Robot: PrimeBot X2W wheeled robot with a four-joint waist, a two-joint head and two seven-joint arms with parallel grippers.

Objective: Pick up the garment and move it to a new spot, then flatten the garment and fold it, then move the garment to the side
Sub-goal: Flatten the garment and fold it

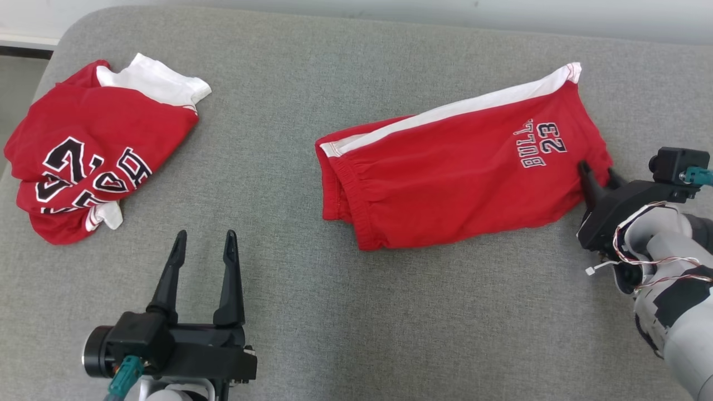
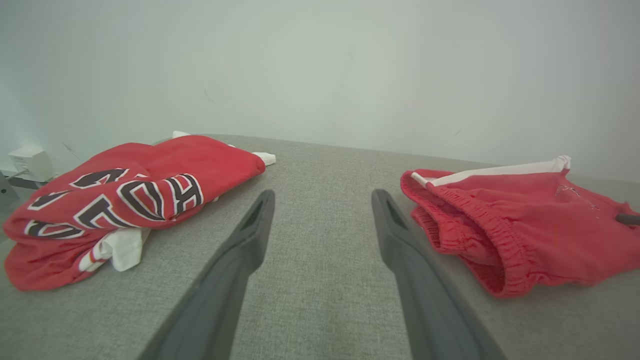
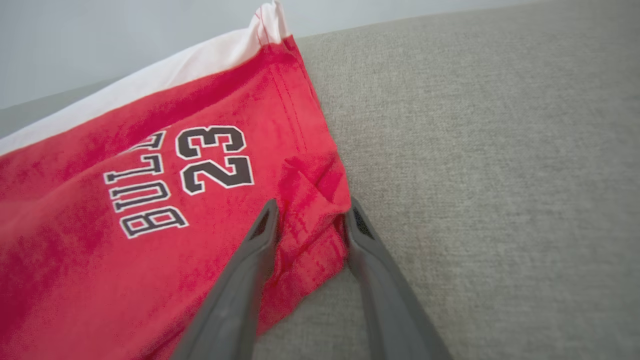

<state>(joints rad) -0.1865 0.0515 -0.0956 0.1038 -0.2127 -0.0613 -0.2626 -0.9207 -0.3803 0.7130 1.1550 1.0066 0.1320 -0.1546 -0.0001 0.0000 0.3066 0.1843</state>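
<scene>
Grey woven upholstery carries two garments, well apart. Red folded shorts with a white side stripe and "BULLS 23" lettering lie flat at centre-right, elastic waistband toward the left. Crumpled red-and-white lettered jersey sits at far left. Left gripper hovers over bare fabric between them, fingers spread and holding nothing. Right gripper straddles the shorts' bunched hem corner, cloth between its fingers; firm pinch cannot be confirmed.
</scene>
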